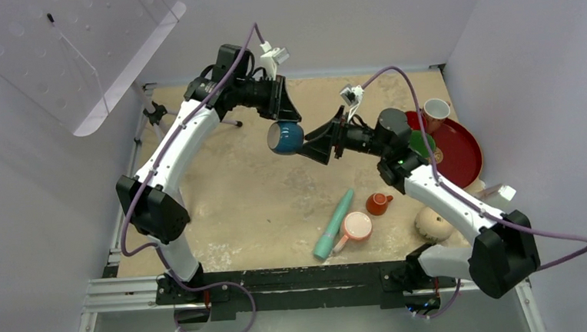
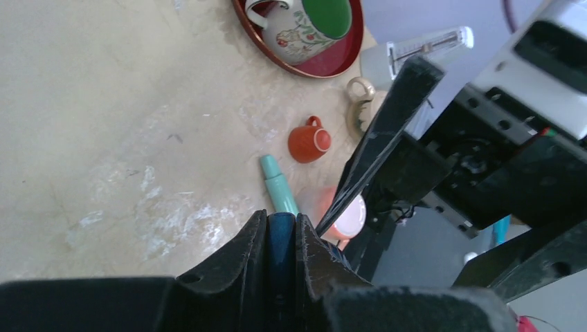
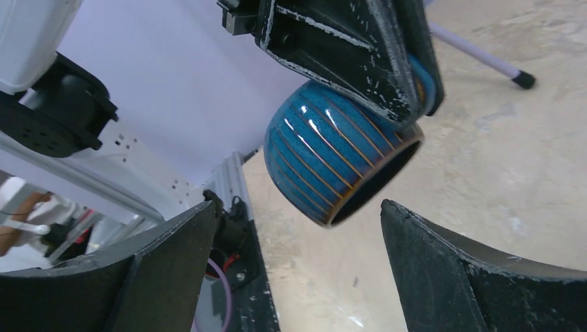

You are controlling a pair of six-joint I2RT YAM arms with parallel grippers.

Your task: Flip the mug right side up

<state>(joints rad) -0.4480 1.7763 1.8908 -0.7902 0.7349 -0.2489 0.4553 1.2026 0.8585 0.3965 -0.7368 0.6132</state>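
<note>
The beige mug (image 1: 434,224) rests mouth down as a rounded dome at the table's front right, beside my right arm's lower link; the left wrist view shows its loop handle (image 2: 360,90). Neither gripper is near it. My left gripper (image 1: 288,120) (image 2: 282,221) hangs above the middle back of the table, shut on the handle of a blue ribbed cup (image 1: 285,137) (image 3: 332,159) that tilts sideways in the air. My right gripper (image 1: 316,143) (image 3: 296,207) faces that cup from the right, open, its fingers just short of the rim and holding nothing.
A red tray (image 1: 467,163) at the right holds a white mug with green inside (image 1: 421,143) and a pale cup (image 1: 435,109). A small orange cup (image 1: 379,203), a peach-pink mug (image 1: 356,227) and a teal stick (image 1: 334,223) lie front centre. A small tripod (image 1: 156,113) stands back left.
</note>
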